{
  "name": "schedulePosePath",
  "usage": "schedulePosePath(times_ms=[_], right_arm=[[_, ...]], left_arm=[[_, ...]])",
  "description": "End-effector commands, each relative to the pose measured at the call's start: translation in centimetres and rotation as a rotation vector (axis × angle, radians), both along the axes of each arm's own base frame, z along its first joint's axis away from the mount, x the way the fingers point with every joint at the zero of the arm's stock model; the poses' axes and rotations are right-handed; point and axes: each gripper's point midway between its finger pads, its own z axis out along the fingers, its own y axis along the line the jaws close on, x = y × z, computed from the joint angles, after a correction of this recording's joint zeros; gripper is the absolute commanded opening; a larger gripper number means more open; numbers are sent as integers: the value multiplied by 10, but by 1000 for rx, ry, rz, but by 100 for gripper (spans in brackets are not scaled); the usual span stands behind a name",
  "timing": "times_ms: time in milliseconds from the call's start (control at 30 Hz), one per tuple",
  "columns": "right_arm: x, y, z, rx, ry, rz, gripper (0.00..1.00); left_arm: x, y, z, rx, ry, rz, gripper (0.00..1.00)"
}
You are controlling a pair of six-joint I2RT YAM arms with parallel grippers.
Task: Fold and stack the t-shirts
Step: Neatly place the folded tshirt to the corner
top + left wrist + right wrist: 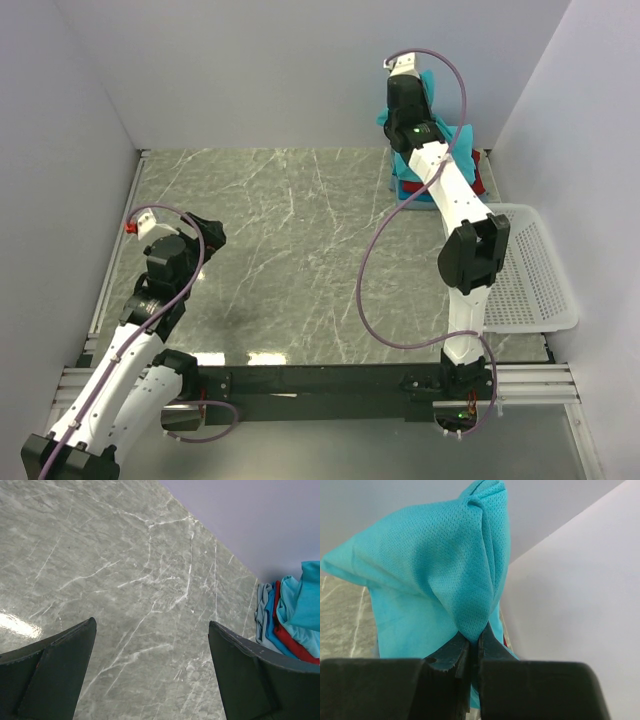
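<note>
My right gripper (476, 639) is shut on a pinched fold of a teal mesh t-shirt (445, 570), which rises bunched above the jaws in front of the wall corner. From above, the right arm reaches into the far right corner, and its gripper (408, 95) holds that teal t-shirt (432, 82) up over the pile of t-shirts (462, 140). The pile (285, 625) shows teal, red and blue layers. My left gripper (151, 622) is open over bare table with nothing between its fingers, and it hangs near the left side (205, 232), far from the pile.
A white lattice basket (530, 270) lies at the right edge of the grey marble table (290, 250), beside the right arm's elbow. White walls close the table in at the back and on both sides. A purple cable loops from the right arm over the table.
</note>
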Motion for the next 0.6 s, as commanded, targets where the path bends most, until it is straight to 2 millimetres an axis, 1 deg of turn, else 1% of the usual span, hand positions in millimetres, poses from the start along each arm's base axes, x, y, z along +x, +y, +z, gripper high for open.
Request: schedulePosePath(times_ms=[0, 133, 167, 233, 267, 400, 433, 500, 567], right_arm=[[-8, -13, 34, 39, -92, -24, 0], [-1, -21, 23, 45, -79, -35, 0], [2, -23, 16, 44, -67, -36, 0], [6, -24, 10, 50, -61, -33, 0], [9, -28, 3, 49, -49, -39, 0], [18, -35, -8, 59, -41, -48, 0], [22, -36, -15, 61, -30, -48, 0], [26, -42, -16, 78, -33, -47, 0], [29, -42, -23, 83, -24, -40, 0]], left_arm=[[3, -3, 6, -11, -24, -9, 100], [4, -1, 2, 0, -10, 2, 99], [4, -1, 2, 1, -10, 0, 99], [4, -1, 2, 4, -7, 3, 99], [4, 0, 2, 5, -7, 5, 100], [5, 1, 2, 11, -3, 10, 99], [6, 1, 2, 9, -3, 11, 99], [6, 0, 0, 13, 3, 10, 99], [7, 1, 0, 12, 3, 14, 100]])
